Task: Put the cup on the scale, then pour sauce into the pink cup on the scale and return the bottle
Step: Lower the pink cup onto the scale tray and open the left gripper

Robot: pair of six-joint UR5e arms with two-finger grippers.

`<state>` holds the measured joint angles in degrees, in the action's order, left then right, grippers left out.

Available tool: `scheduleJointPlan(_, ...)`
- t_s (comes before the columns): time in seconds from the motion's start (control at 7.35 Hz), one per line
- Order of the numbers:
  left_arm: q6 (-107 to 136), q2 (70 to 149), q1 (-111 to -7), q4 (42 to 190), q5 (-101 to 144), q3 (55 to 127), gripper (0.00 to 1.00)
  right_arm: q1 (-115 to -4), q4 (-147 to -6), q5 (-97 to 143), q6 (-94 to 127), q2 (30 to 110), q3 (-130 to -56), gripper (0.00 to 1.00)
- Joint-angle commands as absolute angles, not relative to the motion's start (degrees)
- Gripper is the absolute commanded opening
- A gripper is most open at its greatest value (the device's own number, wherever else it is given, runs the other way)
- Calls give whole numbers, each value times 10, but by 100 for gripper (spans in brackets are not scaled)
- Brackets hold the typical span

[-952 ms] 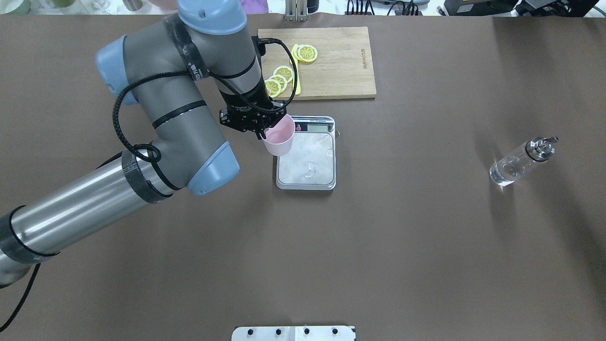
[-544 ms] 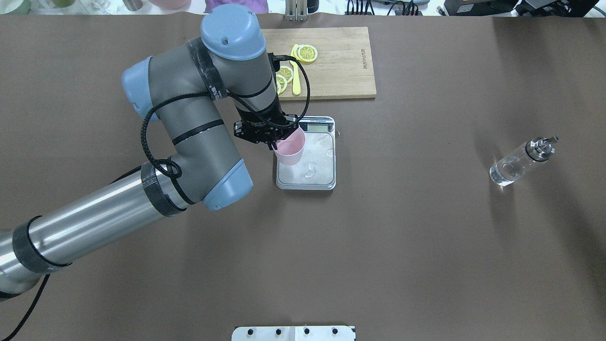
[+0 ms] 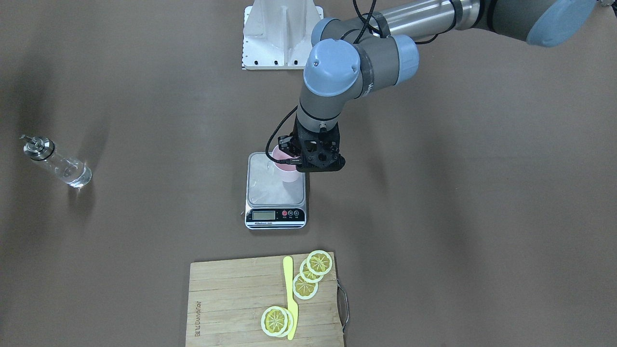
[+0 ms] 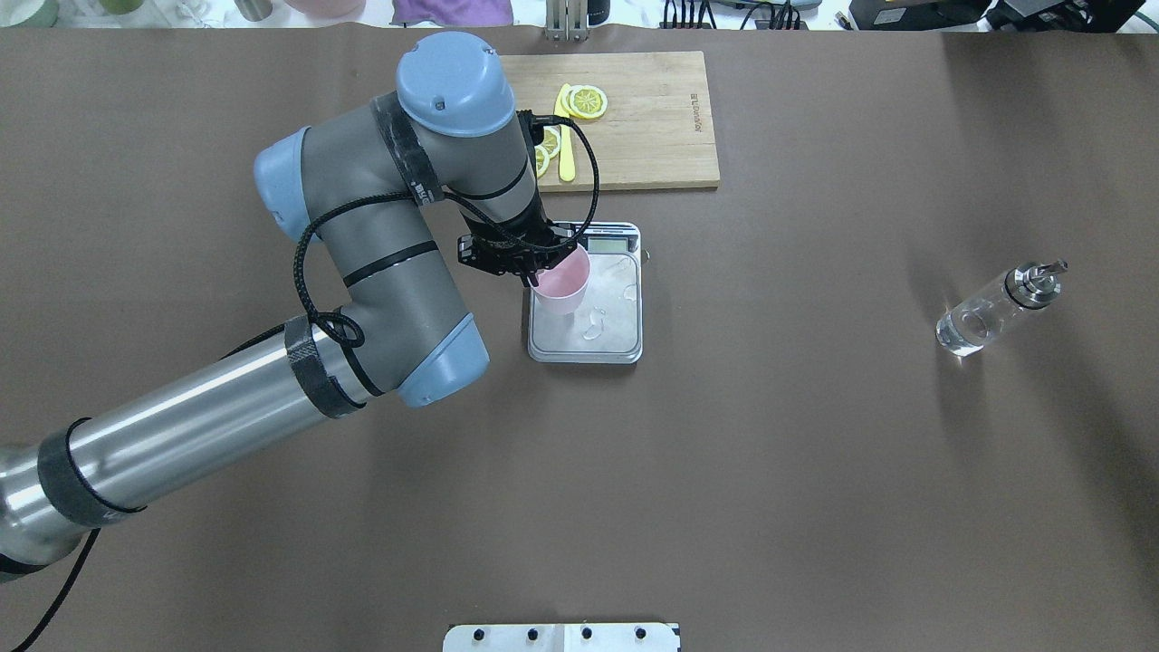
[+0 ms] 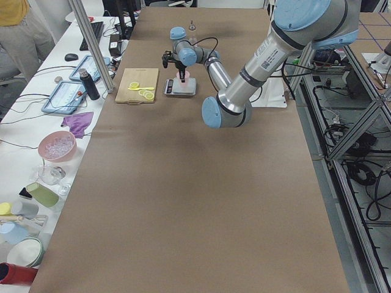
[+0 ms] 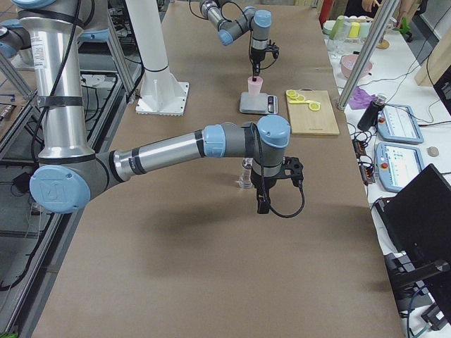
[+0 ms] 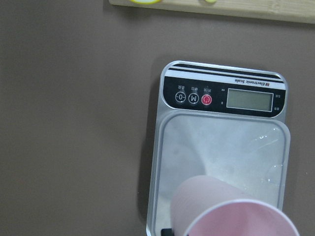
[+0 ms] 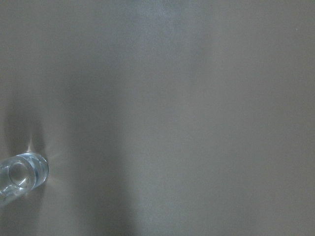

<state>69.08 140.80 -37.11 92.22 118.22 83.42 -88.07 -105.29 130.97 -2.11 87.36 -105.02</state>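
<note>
My left gripper (image 4: 530,273) is shut on the rim of the pale pink cup (image 4: 561,282), holding it upright over the left part of the scale (image 4: 598,340) and its steel plate. The cup (image 7: 231,211) fills the bottom of the left wrist view, with the scale (image 7: 221,147) and its display above it. Whether the cup touches the plate I cannot tell. The clear glass bottle (image 4: 996,310) with steel cap stands far right on the table. My right gripper (image 6: 261,205) hangs near the bottle (image 6: 245,174); whether it is open or shut I cannot tell.
A wooden cutting board (image 4: 652,118) lies just behind the scale, with lemon slices (image 4: 587,100) and a yellow knife (image 4: 566,161) on it. A white mount plate (image 4: 561,637) sits at the table's near edge. Bowls, cups and tablets line a side bench (image 5: 55,146).
My left arm has carried the pink cup to the right, from the scale's left edge to over its plate. The bottle has not moved.
</note>
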Motion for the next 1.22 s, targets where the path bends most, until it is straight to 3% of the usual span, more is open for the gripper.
scheduleJointPlan(0.0,691,1408,-361,960,1171,815,0,-881,-1053,1310,-21,874,-1050,100)
scheduleJointPlan(0.41,691,1408,-352,961,1158,813,4,-881,-1053,1310,-21,874,-1050,100)
scheduleJointPlan(0.54,691,1409,-352,961,1158,815,31,-881,-1053,1310,-21,874,-1050,100)
scheduleJointPlan(0.68,690,1409,-352,961,1158,819,95,-881,-1053,1310,-21,875,-1050,100)
scheduleJointPlan(1.09,690,1407,-356,955,1157,842,98,-881,-1053,1310,-21,875,-1050,100)
